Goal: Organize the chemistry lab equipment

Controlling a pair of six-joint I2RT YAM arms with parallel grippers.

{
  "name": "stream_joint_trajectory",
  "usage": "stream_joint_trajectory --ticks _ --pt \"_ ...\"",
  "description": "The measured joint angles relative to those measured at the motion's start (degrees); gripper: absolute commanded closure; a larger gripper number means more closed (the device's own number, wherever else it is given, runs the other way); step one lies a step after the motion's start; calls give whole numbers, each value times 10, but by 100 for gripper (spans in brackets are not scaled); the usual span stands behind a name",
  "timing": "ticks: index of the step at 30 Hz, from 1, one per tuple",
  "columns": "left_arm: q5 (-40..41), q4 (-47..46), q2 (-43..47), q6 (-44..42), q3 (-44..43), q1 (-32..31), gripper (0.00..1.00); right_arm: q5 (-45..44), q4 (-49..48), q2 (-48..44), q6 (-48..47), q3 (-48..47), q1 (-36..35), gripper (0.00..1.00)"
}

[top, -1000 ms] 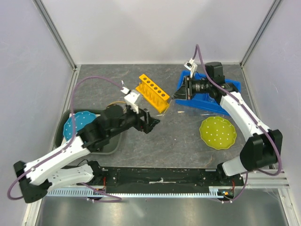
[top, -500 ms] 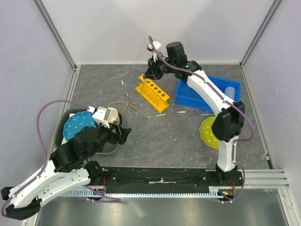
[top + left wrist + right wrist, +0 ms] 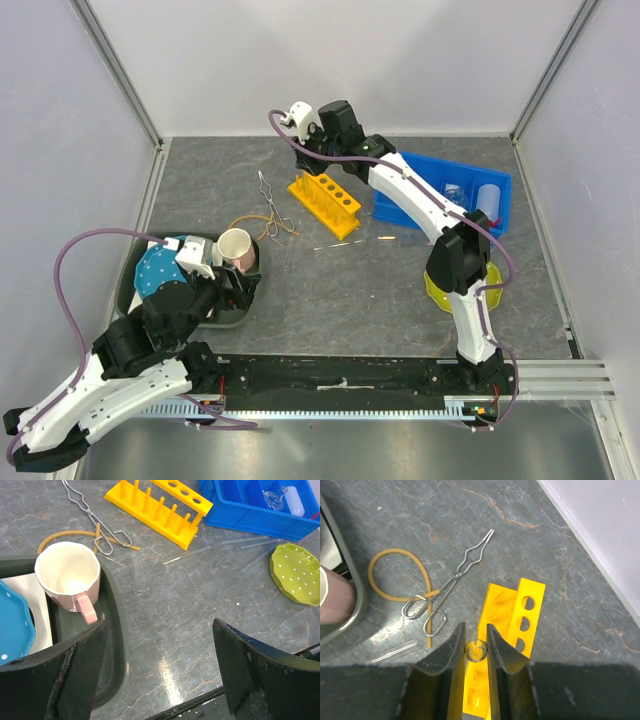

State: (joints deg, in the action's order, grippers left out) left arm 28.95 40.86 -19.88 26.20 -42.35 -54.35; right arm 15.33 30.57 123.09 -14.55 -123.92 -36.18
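Grey tray [image 3: 116,630] holding blue plate [image 3: 152,268] and cream mug [image 3: 237,248], left gripper [image 3: 160,647] spread wide and empty by it, tan rubber loop [image 3: 395,551] overlapping metal tongs [image 3: 456,575], yellow rack [image 3: 325,203] under right gripper [image 3: 475,632] pinching a clear rod [image 3: 476,651] end-on, loose rods [image 3: 185,556] nearby, flask [image 3: 273,499] and squeeze bottle [image 3: 295,502] in blue bin [image 3: 250,522]

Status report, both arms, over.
Left gripper open, empty, near mug. Right gripper shut on clear rod, above yellow rack. Tongs, rubber loop beside rack, not blocking.

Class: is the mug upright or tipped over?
Upright. The mug stands in the dark tray, its open mouth facing straight up.
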Motion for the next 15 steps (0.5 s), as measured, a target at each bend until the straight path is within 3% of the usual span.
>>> stream_joint_trajectory --ticks 15 --pt "8 2 -10 -1 1 0 9 -49 0 13 -29 -2 -5 78"
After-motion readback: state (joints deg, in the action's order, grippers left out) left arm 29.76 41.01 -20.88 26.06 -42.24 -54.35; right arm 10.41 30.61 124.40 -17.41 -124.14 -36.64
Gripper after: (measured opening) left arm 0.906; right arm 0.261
